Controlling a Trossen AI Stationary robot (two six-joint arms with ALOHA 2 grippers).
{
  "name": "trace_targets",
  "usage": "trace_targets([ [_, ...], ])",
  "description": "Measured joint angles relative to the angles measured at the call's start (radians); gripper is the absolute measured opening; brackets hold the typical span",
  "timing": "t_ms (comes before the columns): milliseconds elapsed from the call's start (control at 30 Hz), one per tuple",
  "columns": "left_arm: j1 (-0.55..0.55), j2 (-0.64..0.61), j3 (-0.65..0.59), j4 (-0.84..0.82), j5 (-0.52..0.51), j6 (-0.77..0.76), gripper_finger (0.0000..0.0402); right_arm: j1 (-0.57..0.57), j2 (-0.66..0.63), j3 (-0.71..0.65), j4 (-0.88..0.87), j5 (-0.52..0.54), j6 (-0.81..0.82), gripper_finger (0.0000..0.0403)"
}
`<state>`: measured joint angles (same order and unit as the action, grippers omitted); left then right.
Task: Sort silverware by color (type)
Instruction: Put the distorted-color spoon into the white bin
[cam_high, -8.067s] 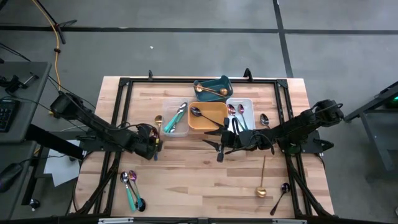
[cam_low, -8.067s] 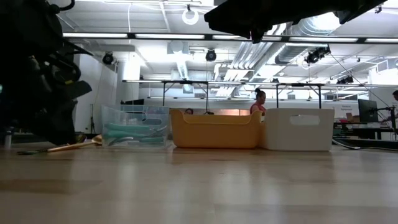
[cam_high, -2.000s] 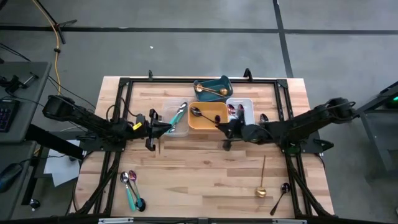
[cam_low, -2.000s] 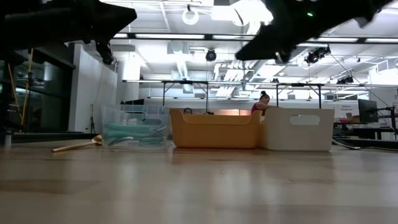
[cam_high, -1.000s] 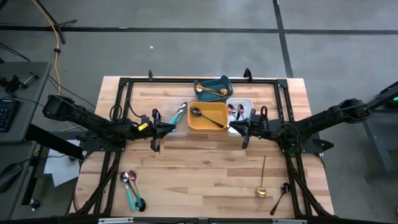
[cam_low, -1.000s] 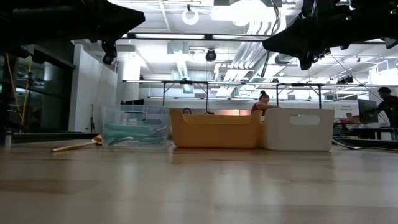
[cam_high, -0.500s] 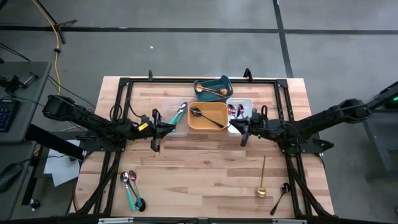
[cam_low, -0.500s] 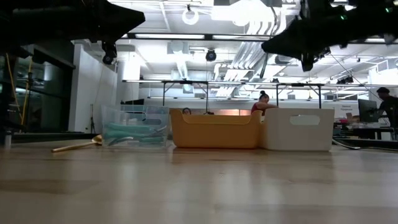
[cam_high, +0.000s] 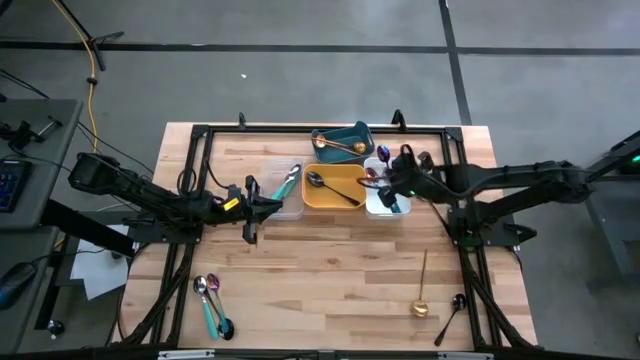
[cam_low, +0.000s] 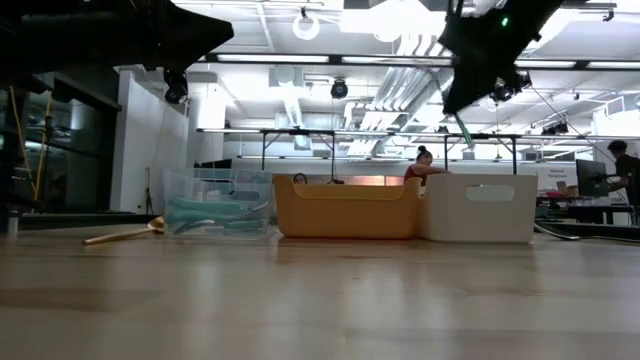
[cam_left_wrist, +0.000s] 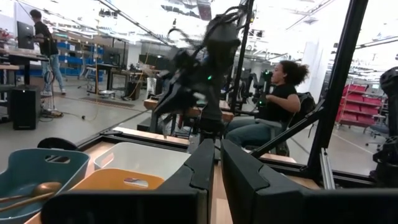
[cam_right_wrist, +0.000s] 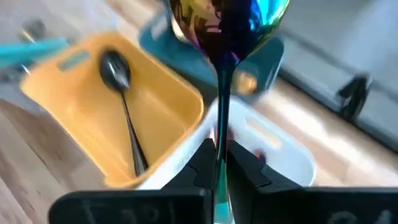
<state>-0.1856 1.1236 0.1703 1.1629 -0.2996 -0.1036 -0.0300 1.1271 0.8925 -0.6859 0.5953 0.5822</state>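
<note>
Landmark: yellow tray (cam_high: 335, 187).
- Left gripper (cam_high: 250, 205), fingers pressed together, empty, left of it.
- Right gripper (cam_high: 385, 188) pinching iridescent spoon (cam_right_wrist: 225, 25) over white tray (cam_high: 398, 207), right of it.
- Unsorted: spoons (cam_high: 212, 300) near-left, gold spoon (cam_high: 421, 290) near-right.

Four trays (cam_high: 340, 187), two end effectors (cam_high: 250, 200), roughly fourteen pieces of silverware (cam_high: 421, 285), at least three people (cam_left_wrist: 273, 99)

Both arms dark, near black, built of slim jointed links with black cables along them. Left arm (cam_high: 150, 195) carries a small yellow mark beside its gripper. Right gripper (cam_right_wrist: 219, 163) has two flat, matte black fingers (cam_right_wrist: 200, 163).
</note>
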Motion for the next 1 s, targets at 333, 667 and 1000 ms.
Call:
trace_targets([
  [333, 0.0, 0.0, 0.0, 0.0, 0.0, -0.024, 0.0021, -0.156, 0.234, -0.012, -0.014, -0.206, 0.022, 0.001],
  [667, 0.0, 0.0, 0.0, 0.0, 0.0, -0.026, 0.0021, -0.246, 0.394, -0.013, -0.095, -0.331, 0.075, 0.0017],
  [1000, 0.0, 0.0, 0.0, 0.0, 0.0, -0.027, 0.0021, -0.245, 0.418, -0.013, -0.081, -0.345, 0.067, 0.0035],
])
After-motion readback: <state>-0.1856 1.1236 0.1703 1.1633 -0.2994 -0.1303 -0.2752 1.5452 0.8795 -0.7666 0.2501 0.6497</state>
